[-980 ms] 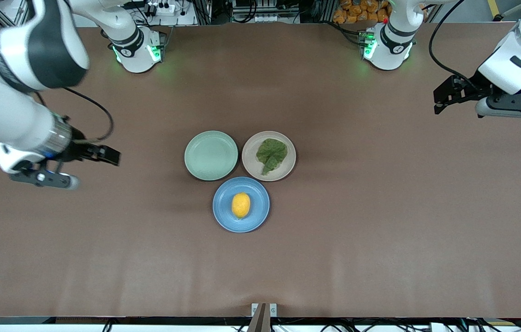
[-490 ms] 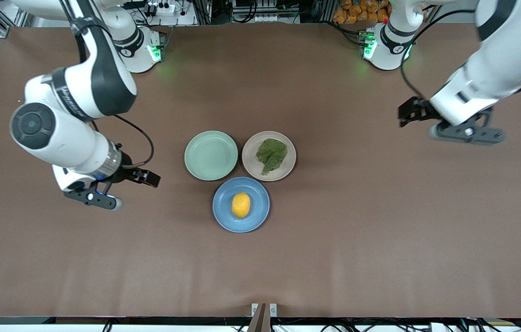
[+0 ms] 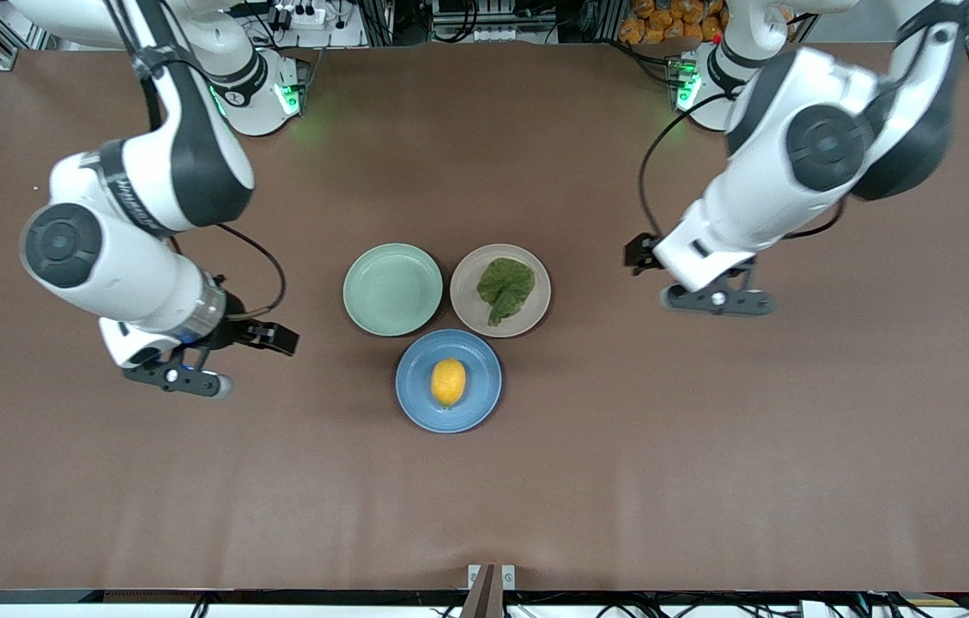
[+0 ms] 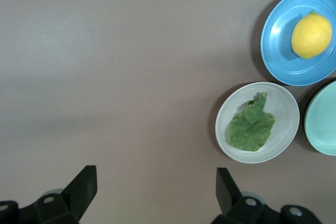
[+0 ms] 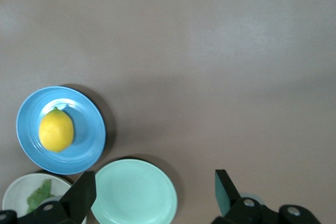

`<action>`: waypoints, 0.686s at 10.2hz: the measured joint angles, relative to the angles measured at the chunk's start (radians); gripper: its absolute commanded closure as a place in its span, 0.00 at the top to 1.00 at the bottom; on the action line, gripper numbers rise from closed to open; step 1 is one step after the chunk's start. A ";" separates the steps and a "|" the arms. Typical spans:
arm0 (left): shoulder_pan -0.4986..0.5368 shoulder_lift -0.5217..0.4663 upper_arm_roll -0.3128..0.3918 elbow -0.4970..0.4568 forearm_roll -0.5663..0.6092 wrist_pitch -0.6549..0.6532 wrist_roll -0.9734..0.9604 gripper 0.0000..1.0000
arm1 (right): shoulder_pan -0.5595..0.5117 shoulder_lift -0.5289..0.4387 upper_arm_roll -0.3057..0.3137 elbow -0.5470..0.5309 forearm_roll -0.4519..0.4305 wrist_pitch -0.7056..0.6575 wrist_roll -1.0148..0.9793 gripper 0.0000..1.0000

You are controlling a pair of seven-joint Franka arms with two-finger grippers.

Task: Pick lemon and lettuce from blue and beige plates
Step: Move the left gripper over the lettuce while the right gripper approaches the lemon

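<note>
The lemon (image 3: 448,382) lies on the blue plate (image 3: 486,378), the plate nearest the front camera. The lettuce (image 3: 504,287) lies on the beige plate (image 3: 464,302). My right gripper (image 3: 281,337) is open and empty over bare table, toward the right arm's end from the plates. My left gripper (image 3: 635,254) is open and empty over bare table, toward the left arm's end from the beige plate. The left wrist view shows the lemon (image 4: 311,35), the lettuce (image 4: 251,129) and the left gripper (image 4: 156,176). The right wrist view shows the lemon (image 5: 56,130) and the right gripper (image 5: 155,178).
An empty mint-green plate (image 3: 392,289) sits beside the beige plate, toward the right arm's end, and shows in the right wrist view (image 5: 136,192). The brown table (image 3: 707,446) spreads wide around the three plates. Both arm bases stand at the table's edge farthest from the front camera.
Both arms have swung in from the table's ends toward the plates. The left gripper has come much closer to the beige plate; the right has barely moved in the last half second.
</note>
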 measured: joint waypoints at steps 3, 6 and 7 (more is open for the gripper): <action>-0.098 0.115 -0.001 0.001 0.000 0.105 -0.114 1.00 | -0.047 -0.066 0.001 -0.036 0.000 -0.042 -0.091 1.00; -0.193 0.220 0.001 0.002 0.000 0.188 -0.240 1.00 | -0.036 -0.068 0.010 -0.049 0.001 -0.042 -0.076 1.00; -0.216 0.246 0.002 0.002 0.000 0.194 -0.270 1.00 | -0.027 -0.062 0.013 -0.053 0.001 -0.038 -0.051 1.00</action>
